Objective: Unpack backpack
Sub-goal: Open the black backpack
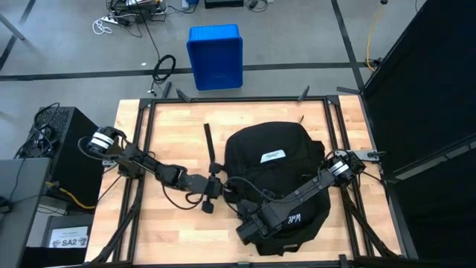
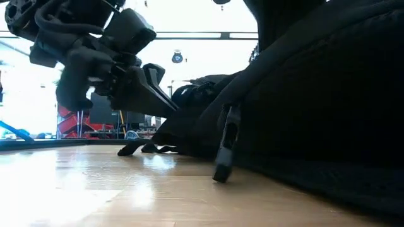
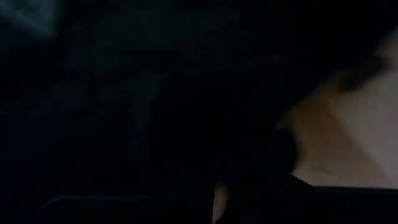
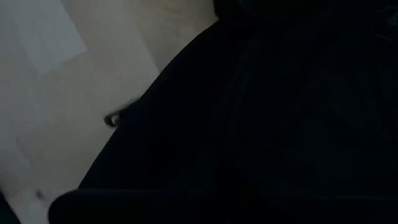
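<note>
The black backpack lies on the wooden table, right of the middle, its white label facing up. In the low view the backpack fills the right side, and a buckle hangs from it down to the table. My left gripper reaches in from the left to the backpack's left side, among its straps, and slants down toward it. My right gripper is over the backpack's near left corner, pointing steeply down. Its own hand hides its fingers. My right gripper is down at the backpack's near left corner, coming from above. Its hand covers the place of contact, and its wrist view shows mostly dark fabric. I cannot tell whether it holds the fabric or which part.
A black strap lies on the table left of the backpack, running toward the far edge. More strap ends lie on the wood beside the pack. A blue plastic bin stands on the floor beyond the far edge. Bare wood lies at the near left.
</note>
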Tool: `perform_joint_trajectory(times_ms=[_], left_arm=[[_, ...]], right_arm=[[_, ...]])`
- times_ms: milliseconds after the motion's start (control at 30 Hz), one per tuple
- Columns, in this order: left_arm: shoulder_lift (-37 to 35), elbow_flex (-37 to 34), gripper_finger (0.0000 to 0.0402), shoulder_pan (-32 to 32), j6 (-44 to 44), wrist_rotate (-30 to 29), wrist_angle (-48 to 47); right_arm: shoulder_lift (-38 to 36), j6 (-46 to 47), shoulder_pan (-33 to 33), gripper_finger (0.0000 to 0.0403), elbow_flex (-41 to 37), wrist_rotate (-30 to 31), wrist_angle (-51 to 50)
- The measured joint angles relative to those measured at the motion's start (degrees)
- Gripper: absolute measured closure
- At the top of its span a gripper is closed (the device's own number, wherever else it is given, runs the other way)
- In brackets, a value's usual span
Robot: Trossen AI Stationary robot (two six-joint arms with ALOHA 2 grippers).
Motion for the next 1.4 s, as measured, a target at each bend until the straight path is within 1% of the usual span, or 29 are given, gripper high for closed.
perform_joint_trajectory(times_ms=[200,267,367,467,500,600,667,767,900,1033,1200,1333,1400], left_arm=[[0.0,0.0,0.0373,-0.28,2.24,10.45,1.13],[0.0,0.0,0.0373,-0.47,3.06,11.97,1.23],[0.0,0.0,0.0373,-0.58,3.41,11.97,1.25],[0.0,0.0,0.0373,-0.58,3.02,9.32,1.33],[0.0,0.0,0.0373,-0.58,2.78,7.4,1.49],[-0.07,0.0,0.0373,-0.58,1.73,-1.31,1.52],[-0.7,0.0,0.0371,-0.56,2.34,-5.09,0.7],[-2.85,-0.02,0.0365,-1.27,2.87,-5.93,0.33],[-6.32,-0.02,0.0352,-4.42,6.83,-5.92,-0.02],[-8.83,-0.02,0.0334,-7.78,9.59,-5.85,-2.04],[-9.46,-0.02,0.0306,-10.97,9.59,-5.82,-6.89],[-9.46,-0.02,0.028,-12.06,9.43,-6.88,-12.51],[-9.46,-0.02,0.0268,-12.17,9.35,-7.64,-13.67]], right_arm=[[0.0,-1.28,-1.04,0.0403,0.0,1.44,0.07],[0.0,-1.36,-1.2,0.0403,0.0,1.45,0.07],[0.0,-1.48,-1.18,0.0403,0.0,1.47,0.07],[0.0,-2.54,-1.14,0.0403,-0.02,1.95,0.8],[0.0,-2.95,-1.03,0.0403,-0.04,2.49,1.47],[0.0,-5.04,-0.82,0.0403,-0.07,4.65,4.29],[0.0,-7.27,-1.27,0.0403,-0.09,5.25,7.08],[0.0,-10.32,-2.15,0.0403,-0.09,5.6,10.63],[0.0,-14.16,-3.38,0.0403,-0.09,5.92,12.88],[0.0,-15.99,-5.05,0.0403,-0.09,8.53,14.38],[0.02,-18.71,-7.45,0.0403,-0.09,9.41,17.02],[0.01,-20.47,-8.77,0.0403,-0.09,8.9,18.43],[0.02,-20.82,-9.15,0.0403,-0.09,8.8,18.55]])
